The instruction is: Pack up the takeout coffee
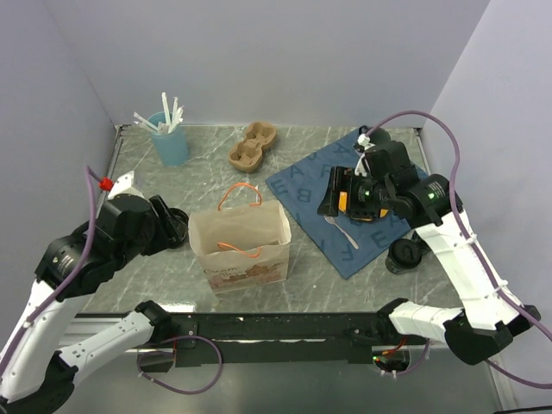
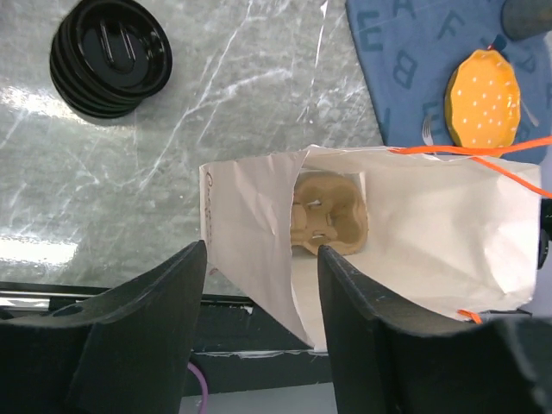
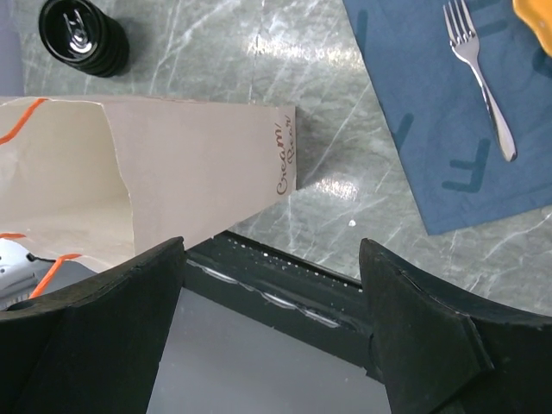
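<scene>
The left gripper is released, jaws apart and clamping nothing. The left wall of the paper bag shows in the gap between them, and whether a finger touches the paper cannot be told. The bag stands open on the marbled tabletop, with a brown pulp cup carrier lying at its bottom. A stack of black lids stands on the tabletop outside the bag, off its left side and apart from it. The right gripper hangs spread wide and empty over a blue lettered mat right of the bag. The mat carries a fork and an orange dotted thing. At the back stand a second cup carrier and a light-blue cup of white sticks.
</scene>
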Robot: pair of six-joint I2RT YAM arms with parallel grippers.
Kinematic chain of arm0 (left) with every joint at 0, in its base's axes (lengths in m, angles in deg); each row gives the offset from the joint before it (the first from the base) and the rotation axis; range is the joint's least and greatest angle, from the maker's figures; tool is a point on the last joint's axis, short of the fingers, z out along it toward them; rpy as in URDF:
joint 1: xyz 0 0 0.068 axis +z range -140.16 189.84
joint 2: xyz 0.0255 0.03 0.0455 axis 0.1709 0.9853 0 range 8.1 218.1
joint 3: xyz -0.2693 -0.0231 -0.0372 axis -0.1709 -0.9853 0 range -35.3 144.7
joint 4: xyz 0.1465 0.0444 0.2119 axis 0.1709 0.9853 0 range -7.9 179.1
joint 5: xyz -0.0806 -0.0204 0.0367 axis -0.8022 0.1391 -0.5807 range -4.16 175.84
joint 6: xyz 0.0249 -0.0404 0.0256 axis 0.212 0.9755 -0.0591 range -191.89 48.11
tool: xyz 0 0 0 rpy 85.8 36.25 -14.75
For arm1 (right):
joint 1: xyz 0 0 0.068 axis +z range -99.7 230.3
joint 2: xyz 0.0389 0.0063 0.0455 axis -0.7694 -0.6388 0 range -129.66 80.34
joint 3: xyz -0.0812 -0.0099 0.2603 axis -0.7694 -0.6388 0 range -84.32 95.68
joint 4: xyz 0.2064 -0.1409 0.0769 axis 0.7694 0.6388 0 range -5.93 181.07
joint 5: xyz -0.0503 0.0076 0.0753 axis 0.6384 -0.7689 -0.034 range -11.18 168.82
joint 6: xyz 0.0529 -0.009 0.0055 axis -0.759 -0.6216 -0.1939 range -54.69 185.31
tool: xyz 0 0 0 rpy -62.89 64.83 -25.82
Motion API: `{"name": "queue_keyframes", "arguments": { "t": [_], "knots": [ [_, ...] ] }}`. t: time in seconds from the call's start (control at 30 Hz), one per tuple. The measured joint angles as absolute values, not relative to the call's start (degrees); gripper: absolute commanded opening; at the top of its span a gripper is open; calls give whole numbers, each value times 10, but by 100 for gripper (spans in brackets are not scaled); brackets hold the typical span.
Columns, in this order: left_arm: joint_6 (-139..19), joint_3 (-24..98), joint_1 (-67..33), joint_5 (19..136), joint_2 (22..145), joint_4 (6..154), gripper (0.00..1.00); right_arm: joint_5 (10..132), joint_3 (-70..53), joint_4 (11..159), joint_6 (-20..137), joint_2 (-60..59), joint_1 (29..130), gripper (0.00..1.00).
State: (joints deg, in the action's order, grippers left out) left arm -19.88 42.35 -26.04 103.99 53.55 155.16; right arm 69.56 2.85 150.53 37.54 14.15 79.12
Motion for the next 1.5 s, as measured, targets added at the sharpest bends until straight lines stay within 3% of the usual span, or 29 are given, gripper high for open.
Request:
{"name": "queue_keyframes", "arguments": {
  "t": [0.13,0.37,0.47,0.6,0.73,0.83,0.87,1.1,1.17,1.5],
  "knots": [
    [-201,401,-260,1038,550,1524,48,687,34,1510,375,128,791,89],
    [-229,380,-260,1037,606,1460,11,685,34,1519,377,127,791,91],
    [-253,379,-260,1037,632,1429,4,705,38,1539,370,127,791,91],
    [-289,371,-260,1037,642,1388,3,755,62,1583,357,121,790,91],
    [-312,370,-260,1038,649,1370,19,806,68,1598,348,118,773,92],
    [-323,370,-260,1038,653,1364,39,833,55,1601,347,122,736,92],
    [-324,369,-260,1039,652,1363,51,838,44,1600,348,125,715,92],
    [-333,367,-260,1040,637,1375,94,844,-42,1606,356,139,514,92],
    [-335,370,-260,1037,630,1377,99,845,-69,1609,358,138,459,92],
    [-332,370,-260,1007,588,1379,96,873,-115,1591,382,111,354,93]
  ]
}}
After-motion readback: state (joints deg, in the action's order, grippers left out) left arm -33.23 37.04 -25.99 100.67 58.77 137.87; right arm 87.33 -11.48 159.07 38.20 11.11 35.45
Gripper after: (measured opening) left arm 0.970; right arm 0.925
